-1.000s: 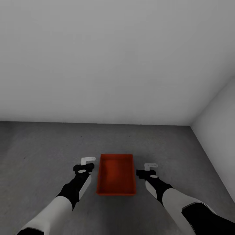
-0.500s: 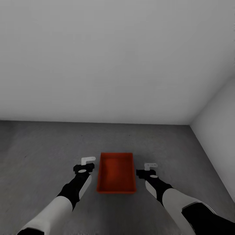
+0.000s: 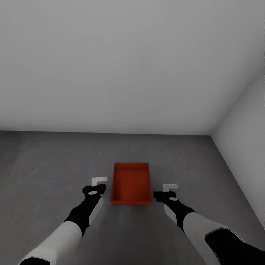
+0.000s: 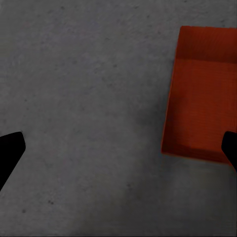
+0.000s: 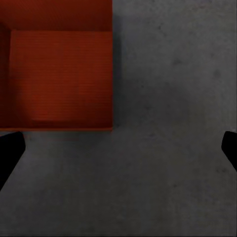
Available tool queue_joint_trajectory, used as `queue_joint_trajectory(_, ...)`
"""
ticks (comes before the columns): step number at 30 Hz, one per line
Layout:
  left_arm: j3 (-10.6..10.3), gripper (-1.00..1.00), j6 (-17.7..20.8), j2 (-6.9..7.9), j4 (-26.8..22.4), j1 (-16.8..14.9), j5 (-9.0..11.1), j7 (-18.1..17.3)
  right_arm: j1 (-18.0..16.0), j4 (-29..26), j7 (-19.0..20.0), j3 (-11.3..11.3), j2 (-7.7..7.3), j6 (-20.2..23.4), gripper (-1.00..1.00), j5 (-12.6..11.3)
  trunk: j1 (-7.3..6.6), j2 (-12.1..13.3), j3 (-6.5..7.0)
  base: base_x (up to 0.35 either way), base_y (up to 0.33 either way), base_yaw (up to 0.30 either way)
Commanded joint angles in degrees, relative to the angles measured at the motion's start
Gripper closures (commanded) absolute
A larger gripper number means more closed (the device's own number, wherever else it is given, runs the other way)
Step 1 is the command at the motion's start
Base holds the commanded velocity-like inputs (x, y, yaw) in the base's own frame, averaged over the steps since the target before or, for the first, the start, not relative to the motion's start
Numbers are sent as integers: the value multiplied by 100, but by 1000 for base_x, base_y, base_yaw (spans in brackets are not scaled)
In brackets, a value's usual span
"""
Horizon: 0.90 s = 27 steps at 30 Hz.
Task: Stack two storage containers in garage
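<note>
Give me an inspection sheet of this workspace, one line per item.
Surface: grey mottled floor.
Job's things: one red bin sits on the floor, open side up, nothing inside; no bin stacked on it.
Clutter: nothing seen.
Grippers: left gripper and right gripper flank the bin, both open, holding nothing, apart from its walls.
Cables: nothing seen.
Surroundings: plain pale wall ahead, meeting a second wall in a corner at the right.
</note>
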Motion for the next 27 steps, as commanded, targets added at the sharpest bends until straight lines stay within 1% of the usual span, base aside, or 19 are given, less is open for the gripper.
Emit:
queue_joint_trajectory(1,-41,-100,23,6,-9,-3,60,51,-5,6,-22,49,1,-18,-100,-63,-1,-8,-7,-343,0,0)
queue_joint_trajectory(12,-48,-100,25,6,0,-3,60,52,-5,11,-24,47,1,-10,-100,-70,-1,-8,-7,-343,0,0)
queue_joint_trajectory(17,-48,-100,-4,11,64,-3,101,33,33,124,-17,45,5,10,-100,-83,-1,-8,-7,-160,0,0)
queue_joint_trajectory(20,-48,-100,-21,17,212,-3,241,12,57,432,-18,43,5,-7,-100,-85,-1,-8,-7,-45,0,0)
queue_joint_trajectory(22,-53,-100,-10,25,470,-3,458,8,47,728,-4,42,-8,3,-100,-86,-1,-8,-7,-18,0,0)
queue_joint_trajectory(25,-59,-100,13,32,662,-3,621,9,28,823,2,41,-29,17,-100,-86,-1,-8,-7,-9,0,0)
queue_joint_trajectory(26,-61,-100,21,40,834,-3,699,0,21,858,0,41,-40,23,-100,-83,-1,-8,-7,-5,0,0)
queue_joint_trajectory(27,-63,-100,0,62,1119,-3,750,-7,22,884,0,41,-49,29,-100,-78,-1,-8,-7,-3,0,0)
